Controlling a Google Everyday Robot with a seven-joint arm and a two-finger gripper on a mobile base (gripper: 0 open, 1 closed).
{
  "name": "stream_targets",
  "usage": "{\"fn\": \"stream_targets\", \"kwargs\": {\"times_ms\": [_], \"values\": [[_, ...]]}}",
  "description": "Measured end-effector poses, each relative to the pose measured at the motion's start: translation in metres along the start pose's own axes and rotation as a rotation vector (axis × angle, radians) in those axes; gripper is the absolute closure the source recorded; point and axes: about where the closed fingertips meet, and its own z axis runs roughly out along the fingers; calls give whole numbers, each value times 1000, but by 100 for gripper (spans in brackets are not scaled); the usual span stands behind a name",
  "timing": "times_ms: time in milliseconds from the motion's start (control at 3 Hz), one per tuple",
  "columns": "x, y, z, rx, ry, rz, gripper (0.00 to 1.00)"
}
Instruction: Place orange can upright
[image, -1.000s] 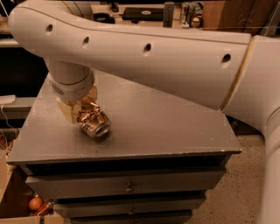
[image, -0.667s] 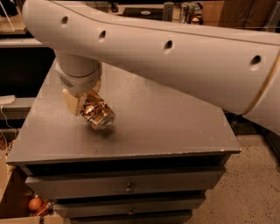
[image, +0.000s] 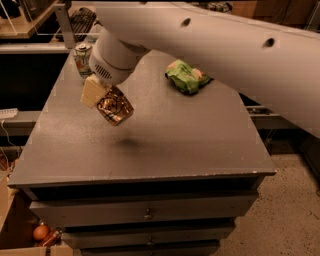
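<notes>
My gripper (image: 106, 98) hangs over the left part of the grey cabinet top (image: 165, 140), at the end of the big white arm (image: 210, 45). It is shut on the orange can (image: 115, 106), a dented orange-gold can with brown and white markings. The can is lifted off the surface and tilted, its lower end pointing down and right. Its shadow lies on the top just below it. One cream fingertip (image: 92, 91) shows on the can's left side.
A white-and-green can (image: 82, 56) stands upright at the back left of the top. A green snack bag (image: 186, 76) lies at the back middle. Drawers are below the top, a keyboard on the shelf behind, floor to the right.
The can lay on the top between the gripper's partly open fingers; now it is raised off the surface and tilted. The arm has moved up, uncovering the back of the top.
</notes>
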Motion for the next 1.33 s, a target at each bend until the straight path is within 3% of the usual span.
{"fn": "stream_targets", "kwargs": {"times_ms": [333, 1000, 1333], "values": [[-9, -13, -10, -43, -177, 2, 100], [-1, -13, -14, -146, -475, 25, 100], [11, -7, -13, -166, -580, -47, 100]]}}
